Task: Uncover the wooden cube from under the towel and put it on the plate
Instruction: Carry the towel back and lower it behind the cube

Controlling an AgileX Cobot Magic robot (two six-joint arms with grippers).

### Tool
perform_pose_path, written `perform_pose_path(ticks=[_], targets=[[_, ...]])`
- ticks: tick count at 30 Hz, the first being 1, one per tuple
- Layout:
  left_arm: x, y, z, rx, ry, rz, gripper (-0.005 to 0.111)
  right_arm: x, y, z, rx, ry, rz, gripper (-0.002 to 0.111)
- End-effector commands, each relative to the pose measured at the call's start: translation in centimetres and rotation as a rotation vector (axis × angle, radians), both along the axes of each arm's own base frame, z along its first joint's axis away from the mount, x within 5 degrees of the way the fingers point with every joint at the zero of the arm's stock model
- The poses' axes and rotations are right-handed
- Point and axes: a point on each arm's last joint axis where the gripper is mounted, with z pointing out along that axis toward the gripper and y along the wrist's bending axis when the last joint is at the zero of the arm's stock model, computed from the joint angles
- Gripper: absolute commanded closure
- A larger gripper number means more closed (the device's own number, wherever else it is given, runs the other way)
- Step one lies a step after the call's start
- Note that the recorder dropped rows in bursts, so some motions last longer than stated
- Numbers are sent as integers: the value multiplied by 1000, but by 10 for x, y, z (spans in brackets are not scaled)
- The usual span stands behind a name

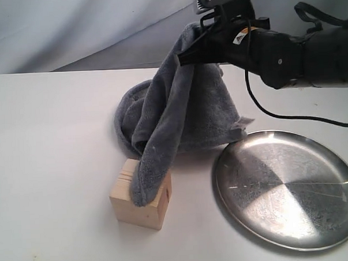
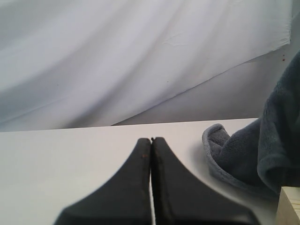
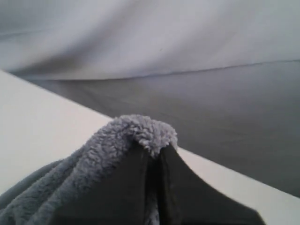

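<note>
My right arm comes in from the right side of the white table (image 1: pixel 48 170), stretched almost level and high above its far edge. The right gripper (image 1: pixel 189 54) points left, and its black fingers (image 3: pixel 187 187) are clenched on a fold of the soft blue-grey terry towel (image 1: pixel 184 107). In the right wrist view the fluffy fold (image 3: pixel 117 154) stands up just over the right gripper (image 3: pixel 154 178). From this pinch the towel hangs down like a tent. Its lower hem lies on the table near the far edge, and one long strip falls toward the near edge and ends on the pale wooden cube (image 1: pixel 137 216). The strip covers a part of the cube's top and front; the rest of the cube is bare. The cube stands on the table toward the near edge, about in the middle, well below my right fingers and to the left of them. The large round shiny metal plate (image 1: pixel 280 183) lies to the right of the cube, apart from it, with its rim just beside the towel's hem. My left gripper (image 2: pixel 151 140) is high over the table, fingers pressed together on nothing. The towel (image 2: pixel 276 140) and one corner of the cube (image 2: pixel 290 206) lie ahead of it and apart from it.
</note>
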Motion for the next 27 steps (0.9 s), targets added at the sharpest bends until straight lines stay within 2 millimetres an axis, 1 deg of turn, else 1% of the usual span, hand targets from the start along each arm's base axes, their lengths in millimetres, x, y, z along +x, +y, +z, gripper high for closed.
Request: perform_pose_path(ticks=[1, 4, 7, 10, 13, 18, 21, 27], targets=[[0, 0, 0, -5, -10, 3, 107, 7, -10, 13, 11, -104, -83, 108], [0, 0, 0, -5, -10, 3, 107, 8, -11, 15, -93, -179, -67, 108], [0, 0, 0, -5, -10, 3, 107, 10, -14, 19, -122, -240, -101, 108], [0, 0, 0, -7, -10, 3, 107, 10, -15, 17, -114, -208, -106, 108], [0, 0, 0, -7, -10, 3, 107, 9, -9, 3, -142, -141, -66, 108], [0, 0, 0, -7, -10, 3, 107, 8, -2, -26, -201, 7, 2, 108], [0, 0, 0, -5, -10, 3, 107, 9, 0, -36, -228, 23, 20, 108], [0, 0, 0, -5, -10, 3, 107, 9, 1, -46, -240, 62, 30, 108]])
